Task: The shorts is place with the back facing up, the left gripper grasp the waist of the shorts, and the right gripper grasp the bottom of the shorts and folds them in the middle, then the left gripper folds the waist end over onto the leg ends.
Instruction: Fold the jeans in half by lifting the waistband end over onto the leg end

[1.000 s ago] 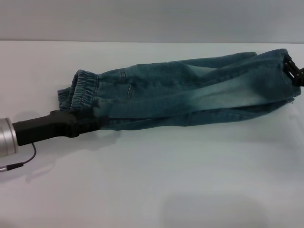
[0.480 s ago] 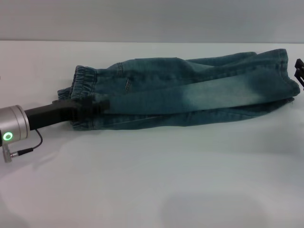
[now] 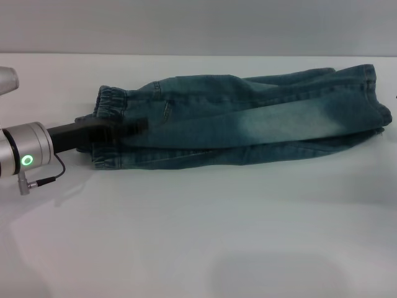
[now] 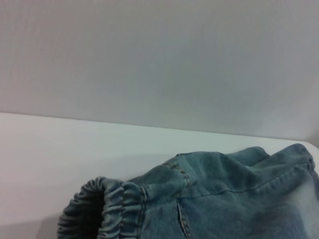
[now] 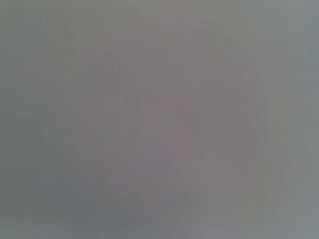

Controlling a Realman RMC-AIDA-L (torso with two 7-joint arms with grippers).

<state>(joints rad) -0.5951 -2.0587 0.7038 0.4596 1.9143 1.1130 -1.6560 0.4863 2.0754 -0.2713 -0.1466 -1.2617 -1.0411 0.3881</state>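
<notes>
The blue denim shorts (image 3: 248,127) lie folded lengthwise on the white table (image 3: 198,236), running from left to right. The ruffled elastic waist (image 3: 108,99) is the left end, and the leg ends (image 3: 375,93) lie at the far right. My left gripper (image 3: 139,128) reaches in from the left, its black fingers open over the lower part of the waist. In the left wrist view the gathered waist (image 4: 107,209) and the denim of the shorts (image 4: 234,194) show close up. The right gripper is out of view, and its wrist view shows only plain grey.
The silver wrist cylinder with its glowing green ring (image 3: 26,161) and a thin cable (image 3: 43,180) hangs at the left edge. A grey wall (image 3: 198,25) stands behind the table's far edge.
The right gripper withdrew off the right edge. The shorts settled flat. My left gripper shifted slightly to the right along the waist.
</notes>
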